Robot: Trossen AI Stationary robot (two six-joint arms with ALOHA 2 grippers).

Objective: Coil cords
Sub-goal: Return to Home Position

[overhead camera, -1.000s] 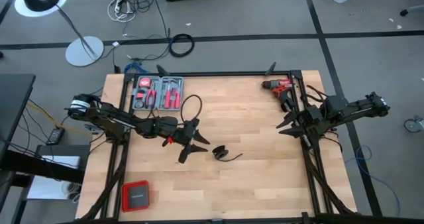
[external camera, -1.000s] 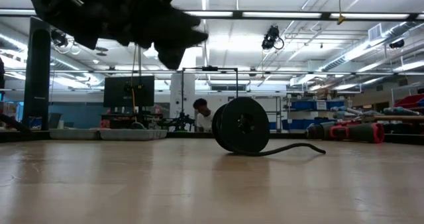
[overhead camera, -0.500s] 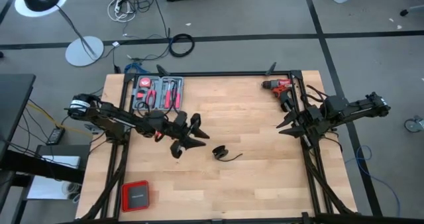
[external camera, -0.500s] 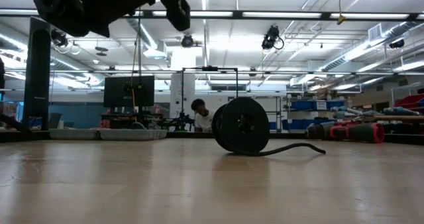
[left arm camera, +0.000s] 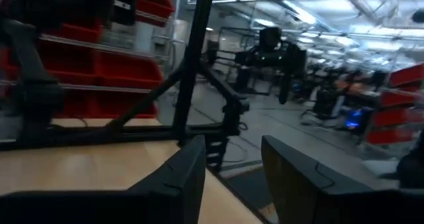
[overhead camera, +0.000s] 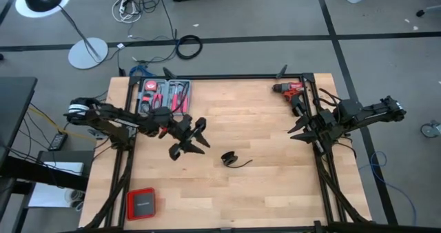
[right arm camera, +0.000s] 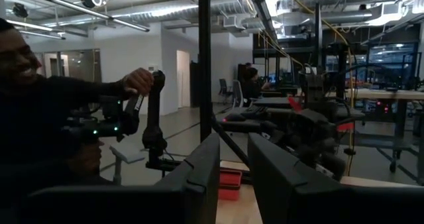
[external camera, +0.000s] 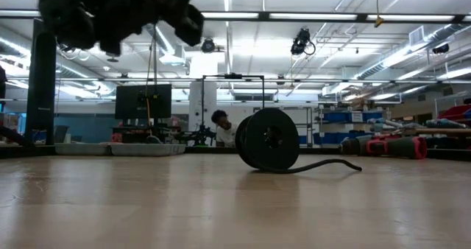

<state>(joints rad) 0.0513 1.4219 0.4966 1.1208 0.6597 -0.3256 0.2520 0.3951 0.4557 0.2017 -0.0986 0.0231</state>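
The black cord (overhead camera: 230,158) sits near the middle of the wooden tabletop (overhead camera: 269,195), mostly wound onto a small black spool (external camera: 268,139) standing on its edge. A short loose tail (external camera: 327,164) trails off it flat on the wood.

The left pincer (overhead camera: 191,143) hangs above the tabletop, near the spool but clear of it, on the side toward the tool tray (overhead camera: 163,96). Its fingers (left arm camera: 173,184) are spread apart with nothing between them.

The right pincer (overhead camera: 298,128) is well away at the tabletop's right edge, just this side of the red drill (overhead camera: 288,89). Its fingers (right arm camera: 197,177) are parted and empty too.

A red case (overhead camera: 140,203) lies in the near left corner. Beyond the tabletop, the right wrist view catches a person (right arm camera: 40,124) gripping a black jointed robot arm.
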